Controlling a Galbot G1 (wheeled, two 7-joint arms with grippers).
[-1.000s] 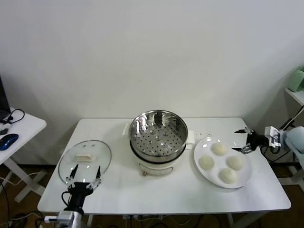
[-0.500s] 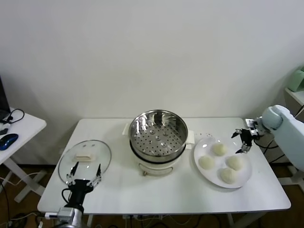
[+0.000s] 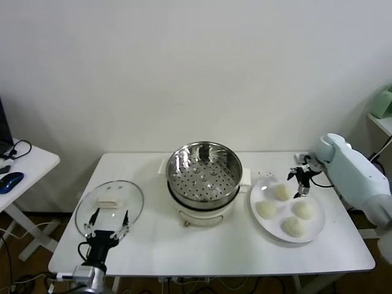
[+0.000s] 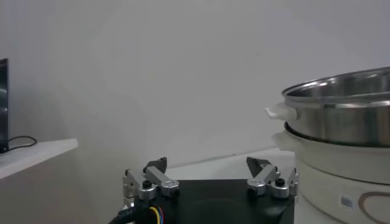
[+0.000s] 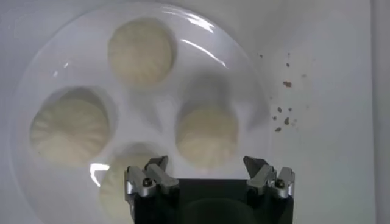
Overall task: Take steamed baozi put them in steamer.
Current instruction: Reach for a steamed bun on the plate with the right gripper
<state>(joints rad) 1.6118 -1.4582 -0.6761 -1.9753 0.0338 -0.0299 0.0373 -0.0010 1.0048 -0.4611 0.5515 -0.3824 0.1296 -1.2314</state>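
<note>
Four cream-white baozi lie on a white plate (image 3: 315, 230) at the right of the table: one at the back (image 3: 282, 192), one at the left (image 3: 266, 210), one at the right (image 3: 302, 209), one at the front (image 3: 294, 226). The steel steamer (image 3: 204, 173) stands in the middle on its white base, its perforated tray bare. My right gripper (image 3: 300, 181) is open, hovering above the plate between the back and right baozi. In the right wrist view one baozi (image 5: 206, 136) lies just ahead of its fingertips. My left gripper (image 3: 105, 222) is open, raised at the front left.
A round glass lid (image 3: 109, 206) with a pale knob lies at the left of the table, just behind my left gripper. A side table with a mouse (image 3: 11, 181) stands at the far left. The steamer's rim and base show in the left wrist view (image 4: 341, 122).
My right gripper has swung in from the table's right edge to the left, over the plate of baozi. The left arm has barely moved.
</note>
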